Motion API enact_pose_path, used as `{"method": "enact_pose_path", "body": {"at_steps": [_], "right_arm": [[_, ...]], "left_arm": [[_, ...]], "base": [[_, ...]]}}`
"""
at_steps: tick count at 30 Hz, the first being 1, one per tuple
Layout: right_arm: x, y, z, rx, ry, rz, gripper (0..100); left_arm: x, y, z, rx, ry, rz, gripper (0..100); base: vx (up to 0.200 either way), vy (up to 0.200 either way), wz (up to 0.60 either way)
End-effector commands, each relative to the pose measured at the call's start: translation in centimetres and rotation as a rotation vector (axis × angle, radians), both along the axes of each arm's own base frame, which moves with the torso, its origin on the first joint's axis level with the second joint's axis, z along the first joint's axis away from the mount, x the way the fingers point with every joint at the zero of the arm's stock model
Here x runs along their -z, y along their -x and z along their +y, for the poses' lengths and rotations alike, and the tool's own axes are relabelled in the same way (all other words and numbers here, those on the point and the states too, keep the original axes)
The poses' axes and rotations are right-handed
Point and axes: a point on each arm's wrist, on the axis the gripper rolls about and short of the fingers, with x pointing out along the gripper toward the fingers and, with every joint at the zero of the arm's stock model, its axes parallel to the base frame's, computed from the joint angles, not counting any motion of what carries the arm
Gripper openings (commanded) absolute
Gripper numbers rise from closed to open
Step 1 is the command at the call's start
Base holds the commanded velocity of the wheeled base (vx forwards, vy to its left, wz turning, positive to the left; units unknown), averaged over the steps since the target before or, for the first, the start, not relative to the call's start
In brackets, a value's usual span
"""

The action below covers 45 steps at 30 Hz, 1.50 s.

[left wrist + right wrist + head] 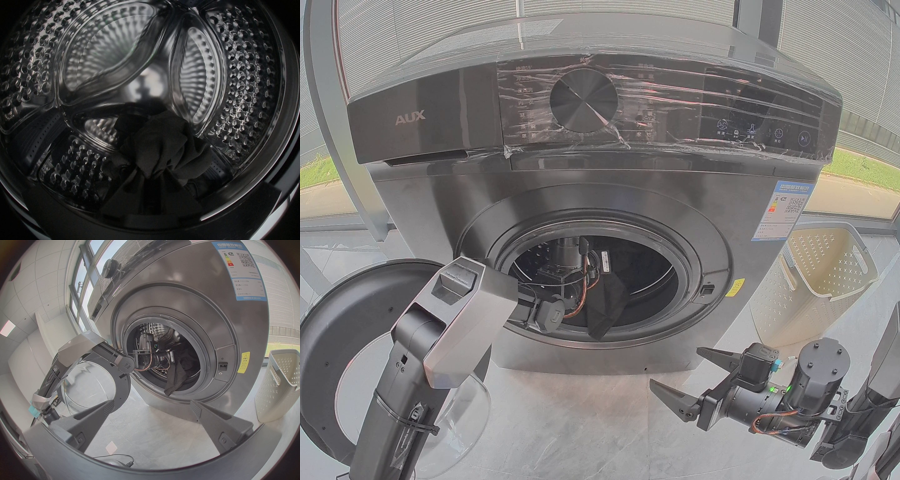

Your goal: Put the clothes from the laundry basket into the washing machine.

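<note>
Cloth (162,150), dark, likely soft and light, lies bunched in the washing machine (456,206), one flap hanging out; pinch a raised fold; right gripper (676,367) hangs spread, empty; left gripper (168,358), inside, I cannot judge.

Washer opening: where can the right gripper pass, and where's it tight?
Free: right side of the round opening of the dark grey washing machine, between the draped black garment and the rim. Also bare floor by the open right gripper, between the swung-open door and white perforated laundry basket. Crowded: opening's left, where the left arm sits.
</note>
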Motion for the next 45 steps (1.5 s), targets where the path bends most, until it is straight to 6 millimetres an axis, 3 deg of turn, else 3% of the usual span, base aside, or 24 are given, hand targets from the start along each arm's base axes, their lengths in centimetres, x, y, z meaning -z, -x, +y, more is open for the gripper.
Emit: {"method": "enact_pose_path", "body": {"at_steps": [1, 10, 15, 22, 29, 30, 37, 45], "right_arm": [[0.0, 0.0, 0.0, -0.001, 0.001, 0.001, 100], [0.2, 0.0, 0.1, -0.001, 0.004, 0.006, 100], [0.2, 0.0, 0.1, -0.002, 0.004, 0.006, 100], [-0.1, 0.6, 0.6, -0.031, -0.007, -0.002, 100], [-0.1, 0.6, 0.5, -0.028, -0.013, 0.004, 100], [-0.1, 0.6, 0.6, -0.03, -0.013, 0.004, 100], [-0.1, 0.6, 0.5, -0.028, -0.013, 0.004, 100], [-0.1, 0.6, 0.6, -0.03, -0.012, 0.005, 100]], "left_arm": [[1.3, 0.4, 0.0, -0.001, -0.007, 0.04, 100], [0.5, 4.1, -1.0, 0.067, -0.072, 0.17, 100], [1.6, 6.0, -1.4, 0.138, -0.111, 0.237, 100], [5.1, 6.1, -1.1, 0.143, -0.189, 0.283, 100], [6.3, 5.4, -1.0, 0.134, -0.2, 0.284, 100], [6.1, 5.3, -1.1, 0.134, -0.199, 0.28, 0], [5.9, 5.0, -1.1, 0.124, -0.186, 0.252, 0], [2.7, 2.2, -0.5, 0.04, -0.101, 0.102, 0]], "base": [[0.0, 0.0, 0.0], [0.0, 0.0, 0.0], [0.0, 0.0, 0.0], [0.0, 0.0, 0.0], [0.0, 0.0, 0.0], [0.0, 0.0, 0.0], [0.0, 0.0, 0.0], [0.0, 0.0, 0.0]]}}
